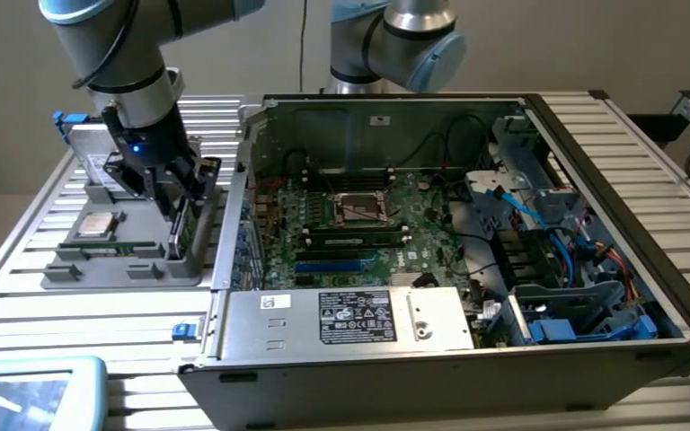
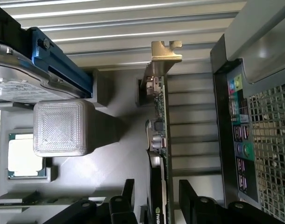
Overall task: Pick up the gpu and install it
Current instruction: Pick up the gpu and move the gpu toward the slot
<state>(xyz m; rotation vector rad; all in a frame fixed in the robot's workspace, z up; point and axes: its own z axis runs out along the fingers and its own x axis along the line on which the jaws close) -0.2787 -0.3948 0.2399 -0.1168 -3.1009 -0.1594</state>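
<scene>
The gpu (image 1: 180, 230) stands on edge in a slot of the grey parts tray (image 1: 118, 269), on the exterior view's left, beside the open computer case (image 1: 537, 103). In the wrist view the gpu (image 2: 160, 130) appears edge-on: green board, black cooler on one face, and a metal end bracket (image 2: 166, 51). My gripper (image 1: 177, 193) hangs straight over the card. The gripper (image 2: 156, 184) is open, with one black finger (image 2: 128, 196) on each side of the card and a gap showing on both sides.
The tray also holds a processor chip (image 1: 97, 223), a narrow memory stick (image 1: 111, 242) and a hard drive (image 1: 93, 166) in a blue frame. A grey tray post (image 2: 63, 127) rises near the card. The case's rear panel (image 2: 264, 116) is close by. The motherboard (image 1: 358, 224) lies exposed.
</scene>
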